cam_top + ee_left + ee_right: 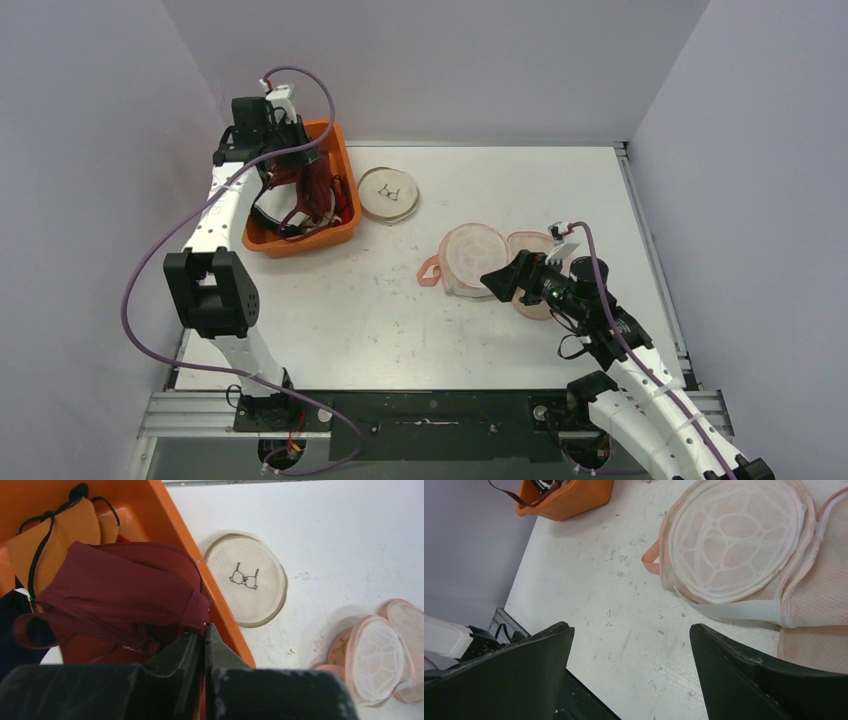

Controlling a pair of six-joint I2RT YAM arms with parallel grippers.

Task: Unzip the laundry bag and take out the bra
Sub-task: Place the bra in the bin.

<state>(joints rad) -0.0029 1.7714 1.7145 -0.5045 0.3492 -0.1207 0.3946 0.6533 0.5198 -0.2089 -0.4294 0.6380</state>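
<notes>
Your left arm (225, 205) reaches to about 10 o'clock on the surface (350, 310) and is moving over the orange bin (300, 238). The left jaws are nearly closed and pinch the edge of the maroon bra (125, 585). The bra hangs from the tips over the bin, with most of its fabric inside the walls. Beneath it in the bin lie a mustard bra (65, 530) with black straps and some dark cloth at the 9 o'clock edge of the left wrist view.

Just outside the bin's 3 o'clock wall, a flat round beige mesh bag (389, 194) lies on the surface. It has a small bra drawing on its face and sits close to the bin, though you cannot tell whether it touches it.

The pink laundry bag (470, 258) lies a little to the 3 o'clock side of the surface's middle. Its domed half with white ribbing faces up, more pink mesh spreads against it at 3 to 5 o'clock, and a pink loop (651, 560) sticks out at 9 o'clock. You cannot make out the zip in any view.

Your right arm (610, 330) comes in from 5 o'clock. The right jaws are spread wide with nothing between them, above the pink bag at its 4 o'clock side, and they do not touch it.
</notes>
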